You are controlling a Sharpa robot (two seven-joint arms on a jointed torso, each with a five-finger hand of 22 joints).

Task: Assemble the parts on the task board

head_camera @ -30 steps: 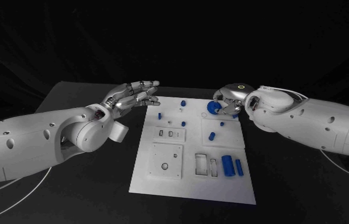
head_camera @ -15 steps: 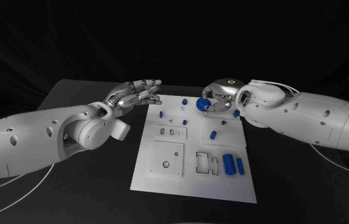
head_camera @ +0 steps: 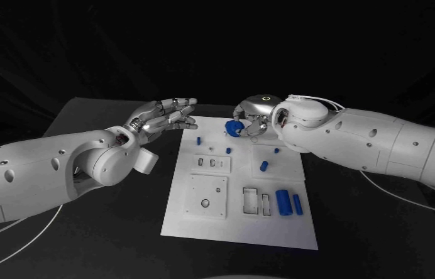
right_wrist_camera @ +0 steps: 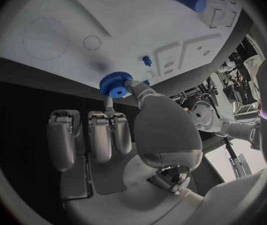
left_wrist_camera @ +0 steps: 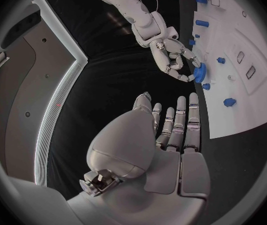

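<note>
Right hand (head_camera: 252,117) over the far end of the board (head_camera: 237,229), fingers pinched on a blue gear (head_camera: 235,127). Same gear seen toothed and round in the right wrist view (right_wrist_camera: 115,83), held at the fingertips (right_wrist_camera: 132,87) over the board, near its far edge (right_wrist_camera: 40,67). From the left wrist view, gear (left_wrist_camera: 199,75) again in that hand (left_wrist_camera: 174,57), close to the board's far edge (left_wrist_camera: 258,50).

Left hand (head_camera: 166,117) beside the board's far left corner, off the board, released and grasping nothing, fingers (left_wrist_camera: 180,120) spread and nearly straight, palm (left_wrist_camera: 165,170) bare.

On the board, near the gear: a small blue peg (head_camera: 198,141) standing by the left edge, another small blue piece (head_camera: 229,150) beside it toward the middle, and a short blue piece (head_camera: 264,165) further toward the near end. At the board's near right: a thick blue cylinder (head_camera: 283,202) lying just beside a thinner blue rod (head_camera: 297,205), both lengthwise along the board. Left of those, a narrow rectangular slot (head_camera: 250,200); further left, a raised square plate (head_camera: 207,196) with a dark hole. Above that plate, a small block with two little openings (head_camera: 211,163).
</note>
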